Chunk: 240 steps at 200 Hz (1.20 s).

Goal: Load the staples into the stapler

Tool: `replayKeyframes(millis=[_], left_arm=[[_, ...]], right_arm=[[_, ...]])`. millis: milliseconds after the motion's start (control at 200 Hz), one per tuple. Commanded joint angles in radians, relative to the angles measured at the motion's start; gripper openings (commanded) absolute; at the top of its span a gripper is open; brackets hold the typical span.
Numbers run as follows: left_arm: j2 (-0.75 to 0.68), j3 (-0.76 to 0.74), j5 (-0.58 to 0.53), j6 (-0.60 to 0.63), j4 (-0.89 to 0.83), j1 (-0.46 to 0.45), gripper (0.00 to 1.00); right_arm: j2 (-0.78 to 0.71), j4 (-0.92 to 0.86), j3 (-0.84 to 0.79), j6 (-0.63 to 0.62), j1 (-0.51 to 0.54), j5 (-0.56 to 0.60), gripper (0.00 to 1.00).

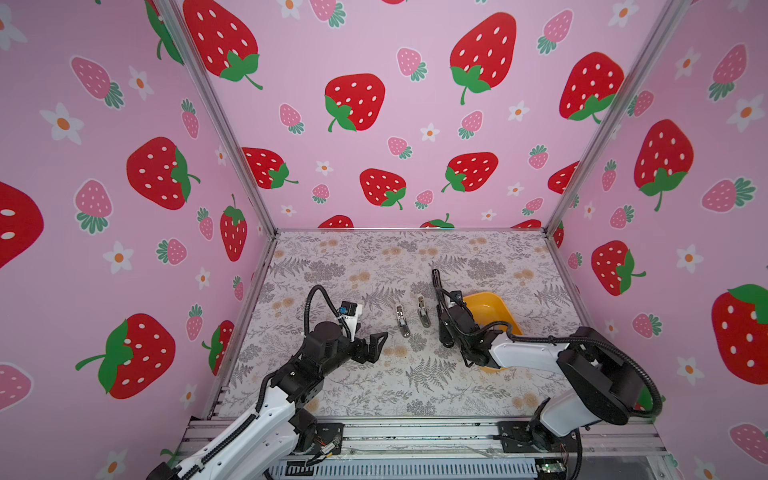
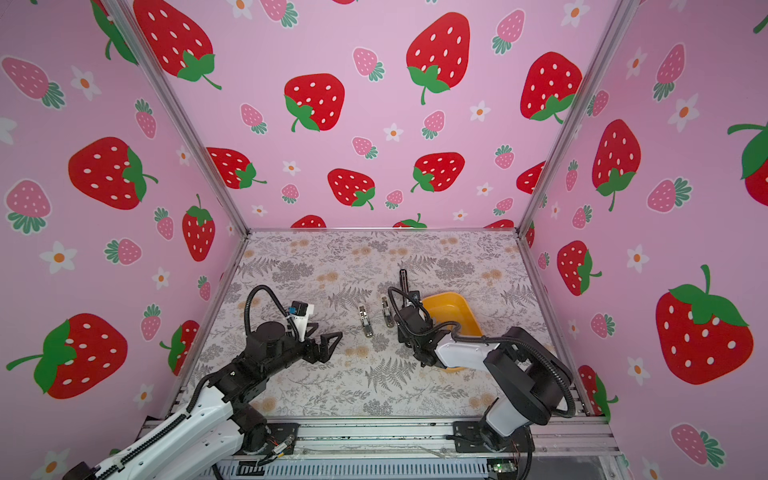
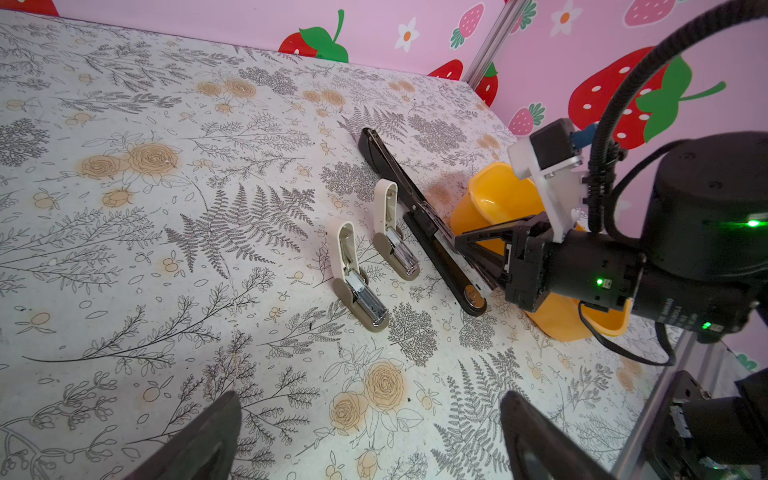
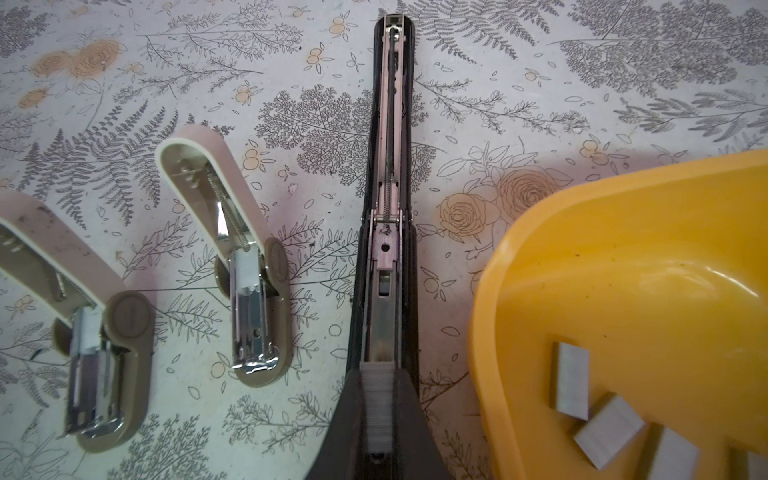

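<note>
I count three staplers lying opened on the surface (image 1: 353,266): one long black stapler (image 4: 388,166) and two small whitish staplers (image 4: 249,291). In both top views the small pair sits at 9 o'clock of the black one, and a single yellow bin (image 4: 582,249) sits at its 3 o'clock. Four loose staple strips (image 4: 572,380) show in the bin; I cannot tell whether more lie past the view's edge. My right end effector (image 4: 377,376) is clamped on a fifth strip of staples (image 4: 376,411), in line with the black stapler's open channel. My left end effector (image 1: 376,347) hangs spread wide and empty at 8 o'clock of the small staplers.
</note>
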Motion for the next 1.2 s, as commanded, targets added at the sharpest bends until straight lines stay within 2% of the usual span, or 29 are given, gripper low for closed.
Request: replayKeyframes(millis=[0,230,600,705,1086,1196], left_arm=[[0.001,0.052,-0.015,0.010,-0.008,-0.005,0.98],[0.006,0.057,-0.017,0.013,-0.010,-0.008,0.98],[0.010,0.060,-0.019,0.018,-0.014,-0.013,0.98],[0.010,0.062,-0.019,0.016,-0.013,-0.013,0.98],[0.036,0.068,-0.035,0.033,0.003,-0.016,0.99],[0.054,0.061,-0.074,0.046,0.022,-0.017,0.99]], right_arm=[[0.015,-0.070,-0.016,0.012,-0.001,0.019,0.05],[0.024,-0.048,-0.013,-0.005,-0.001,-0.015,0.10],[-0.013,-0.066,-0.001,-0.013,-0.001,-0.031,0.29],[-0.044,-0.084,0.006,-0.015,0.001,-0.035,0.30],[-0.300,-0.161,0.030,-0.048,0.036,-0.041,0.32],[-0.405,-0.181,0.017,-0.071,0.036,-0.009,0.34]])
